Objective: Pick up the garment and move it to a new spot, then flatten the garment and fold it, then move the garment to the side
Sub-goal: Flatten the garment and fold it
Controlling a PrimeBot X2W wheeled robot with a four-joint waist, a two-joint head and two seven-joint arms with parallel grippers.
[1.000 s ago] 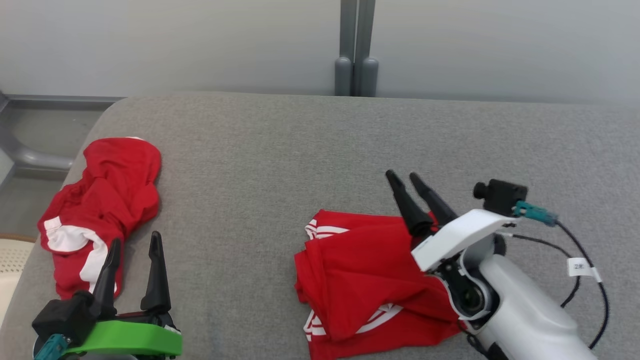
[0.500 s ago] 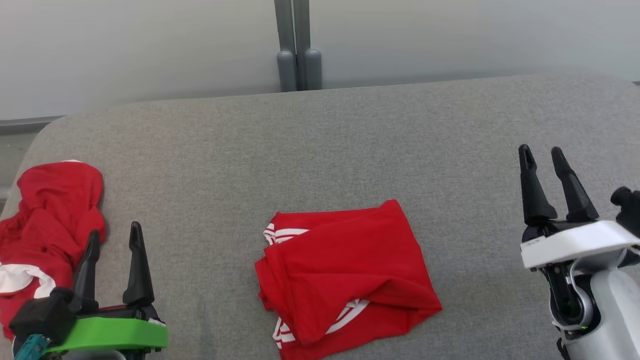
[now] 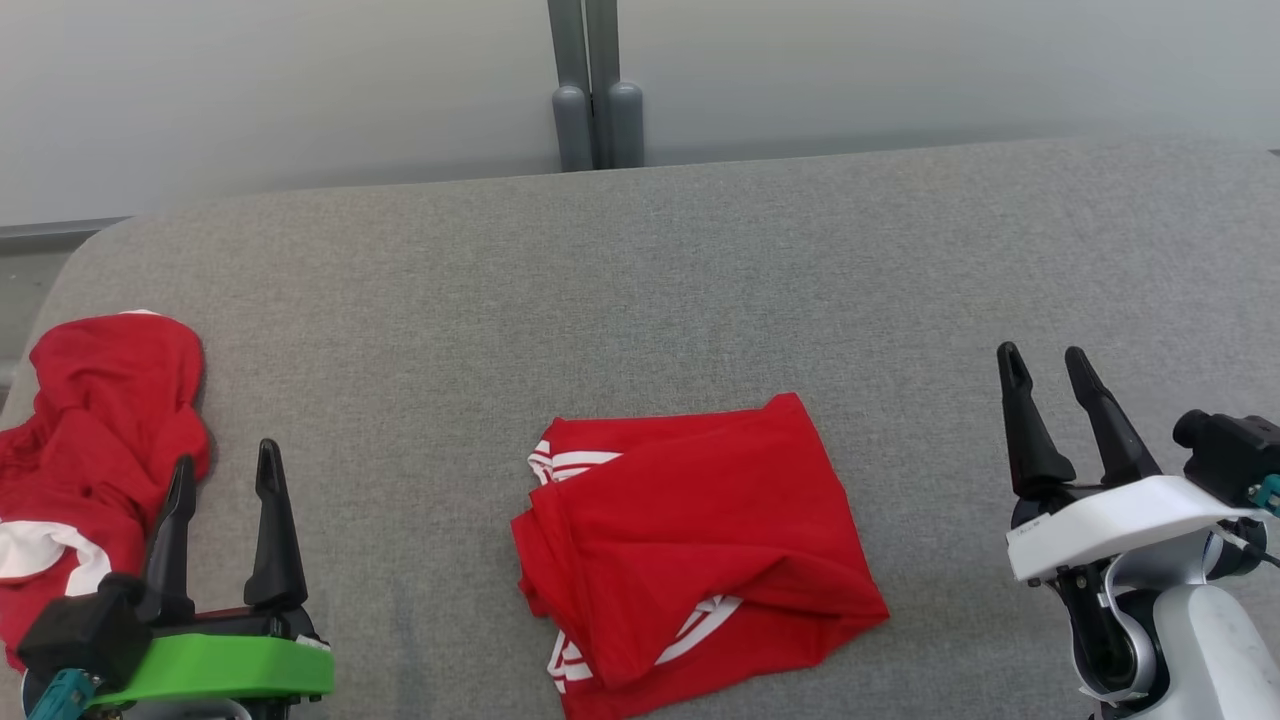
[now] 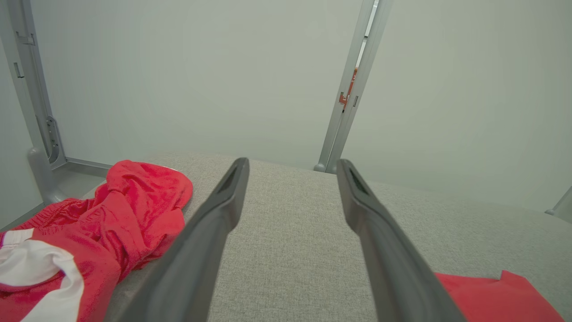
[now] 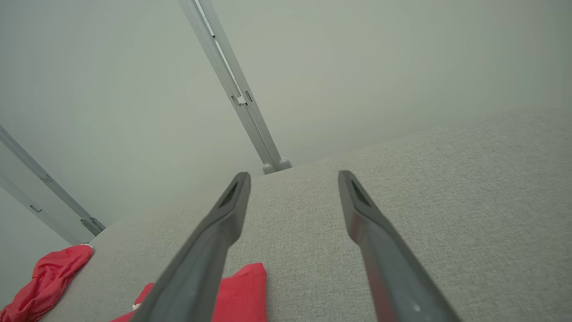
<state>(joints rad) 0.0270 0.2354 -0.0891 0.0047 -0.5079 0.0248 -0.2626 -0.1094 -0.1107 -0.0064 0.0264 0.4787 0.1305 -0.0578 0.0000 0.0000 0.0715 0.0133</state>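
- The grey cushion (image 3: 640, 300) gives the most room behind the task's thing and to its right. Its far edge runs along the wall (image 3: 300, 90) and its left corner rounds off, so I would not carry anything that way.
- The folded garment (image 3: 690, 560) lies low in the middle of the cushion, between the two arms and touching neither. It looks only roughly folded, so the step in hand is probably still the folding.
  - To move it to the side well afterwards, grip two opposite edges at once and go under all the layers.
  - Lift only a little and carry it level, so the fold holds.
  - The lower layers stick out unevenly at the near left, where the white stripes show. A one-sided pinch there would likely pull the stack open.
- The crumpled garment (image 3: 90, 440) fills the cushion's left end, so the bare right side seems the better place to put the folded one down.
- The left gripper (image 3: 224, 457) has its fingers spread with nothing between them. It is just beside the crumpled heap and could snag it if it swings wide.
- The right gripper (image 3: 1042, 354) is spread and empty too, over bare cushion well clear of the fold.
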